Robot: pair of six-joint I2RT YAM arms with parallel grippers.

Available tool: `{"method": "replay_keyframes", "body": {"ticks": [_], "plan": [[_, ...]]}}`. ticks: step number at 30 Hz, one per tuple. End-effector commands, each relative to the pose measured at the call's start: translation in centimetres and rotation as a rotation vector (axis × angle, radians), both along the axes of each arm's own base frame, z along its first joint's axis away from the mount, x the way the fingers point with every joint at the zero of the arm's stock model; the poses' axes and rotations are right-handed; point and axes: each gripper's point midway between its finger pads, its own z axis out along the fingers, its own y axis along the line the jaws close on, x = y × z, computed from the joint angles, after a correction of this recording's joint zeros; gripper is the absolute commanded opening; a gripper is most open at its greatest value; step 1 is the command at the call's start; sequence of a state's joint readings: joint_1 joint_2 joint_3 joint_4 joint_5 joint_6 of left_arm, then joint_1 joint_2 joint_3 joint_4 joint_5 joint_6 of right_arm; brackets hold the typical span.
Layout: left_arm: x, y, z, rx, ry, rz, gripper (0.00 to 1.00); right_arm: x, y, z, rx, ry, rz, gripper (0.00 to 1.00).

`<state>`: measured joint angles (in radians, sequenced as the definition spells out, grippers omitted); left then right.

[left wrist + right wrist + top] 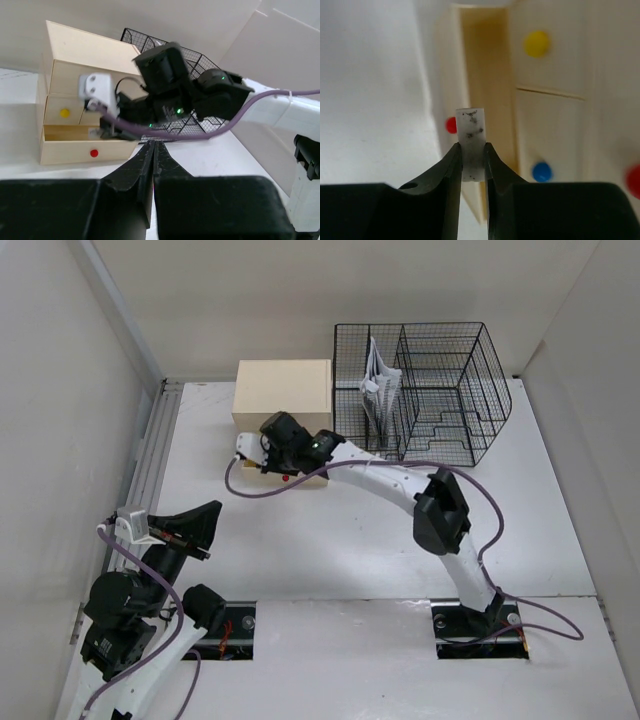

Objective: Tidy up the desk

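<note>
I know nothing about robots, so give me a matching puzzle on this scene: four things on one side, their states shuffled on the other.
Things:
1. left tool
2. right tool
3. wire-mesh organizer
4. red-knobbed bottom drawer

States:
A. pulled open
B. shut, holding nothing
C. has white papers in one compartment
D. clamped on a small white block

Pairs: 1-B, 2-D, 3-C, 4-A

White arms, black joints (purple cables)
</note>
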<state>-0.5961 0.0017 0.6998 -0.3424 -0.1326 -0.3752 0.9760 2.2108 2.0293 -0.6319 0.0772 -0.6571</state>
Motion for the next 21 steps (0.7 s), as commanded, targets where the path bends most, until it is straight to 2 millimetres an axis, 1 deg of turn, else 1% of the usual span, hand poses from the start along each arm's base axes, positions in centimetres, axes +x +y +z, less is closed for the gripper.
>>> {"method": "replay_keyframes", "body": {"ticks": [1,2,3,4,5,6,7,9,10,11,13,14,16,17,18,20,21], "plan": [[-2.0,1.5,2.2,-0.085,-0.100,0.003,0.00,3.7,-1.7,6.4,0.120,-0.113,-0.121,0.00],[-2.0,1.5,2.2,-0.085,-0.100,0.003,0.00,3.8,-1.6,6.8,0.135,-0.113,-0.129,0.00],[-2.0,1.5,2.2,-0.085,-0.100,0.003,0.00,4.5,-2.2,6.8,0.134,-0.114,-0.145,0.00],[-2.0,1.5,2.2,-0.085,-0.100,0.003,0.00,5.2,-2.8,6.3,0.126,-0.110,-0.161,0.00],[-2.0,1.5,2.2,-0.085,-0.100,0.003,0.00,5.0,-2.9,6.1,0.123,-0.097,-0.169,0.00],[-2.0,1.5,2.2,-0.085,-0.100,0.003,0.00,5.7,-3.2,5.7,0.129,-0.086,-0.184,0.00],[-2.0,1.5,2.2,-0.085,-0.100,0.003,0.00,5.9,-3.0,5.3,0.125,-0.083,-0.185,0.00],[-2.0,1.5,2.2,-0.085,-0.100,0.003,0.00,6.6,-3.9,4.3,0.112,-0.051,-0.201,0.00],[-2.0,1.5,2.2,-0.085,-0.100,0.003,0.00,6.5,-3.6,4.4,0.121,-0.039,-0.201,0.00],[-2.0,1.5,2.2,-0.085,-0.100,0.003,0.00,6.8,-3.7,3.8,0.117,-0.028,-0.202,0.00],[-1.9,1.6,2.2,-0.088,-0.099,0.012,0.00,6.8,-3.8,3.8,0.117,-0.027,-0.202,0.01],[-1.9,1.6,2.2,-0.088,-0.099,0.012,0.00,7.0,-3.8,3.3,0.106,-0.027,-0.209,0.12],[-1.9,1.6,2.2,-0.088,-0.099,0.012,0.00,6.8,-4.0,3.1,0.103,-0.017,-0.216,0.28],[-1.9,1.6,2.2,-0.088,-0.099,0.012,0.00,6.7,-3.8,3.1,0.108,-0.010,-0.207,0.40],[-2.0,1.6,2.2,-0.096,-0.095,0.009,0.00,6.7,-3.8,3.7,0.116,-0.016,-0.207,0.41],[-2.0,1.6,2.2,-0.096,-0.095,0.009,0.00,6.6,-3.7,3.6,0.120,-0.011,-0.200,0.45],[-2.0,1.6,2.2,-0.096,-0.095,0.009,0.00,6.5,-3.8,4.2,0.127,-0.016,-0.200,0.45]]}}
